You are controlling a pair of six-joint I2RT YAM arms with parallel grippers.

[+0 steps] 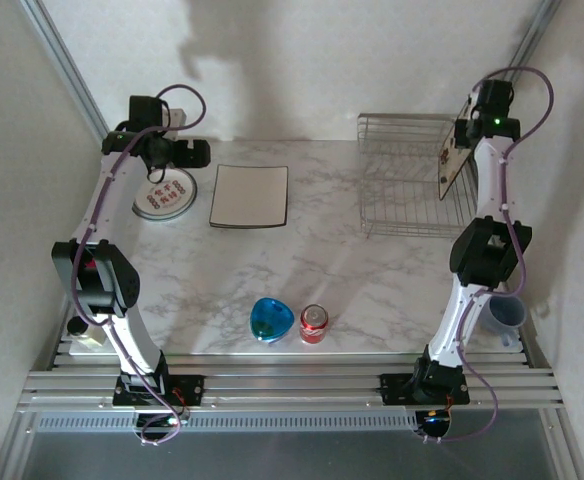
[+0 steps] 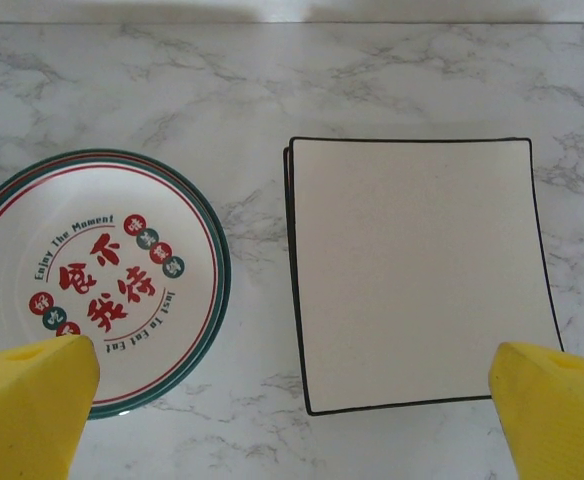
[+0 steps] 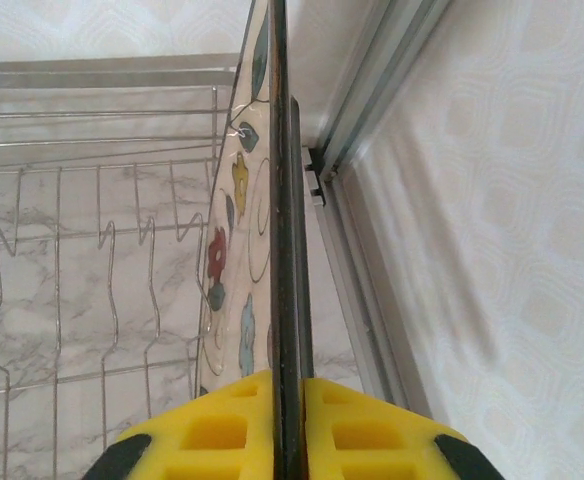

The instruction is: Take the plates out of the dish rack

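Up close from the right wrist: right gripper [image 3: 287,400] pinched shut on flowered plate [image 3: 234,250], edge-on at dish rack's [image 3: 92,260] right side. From the left wrist: left gripper [image 2: 292,420] spread wide above round plate [image 2: 92,280] and square plate [image 2: 417,270], flat on table [image 2: 272,80].

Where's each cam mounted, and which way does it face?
Top external: above and behind the bases, looking down at the table; both arms show.
Left wrist: looking straight down at round plate and square plates; open yellow jaws at the bottom corners.
Right wrist: looking along a flowered plate clamped edge-on in shut jaws, dish rack left.
Shared: top and left wrist both see those plates.
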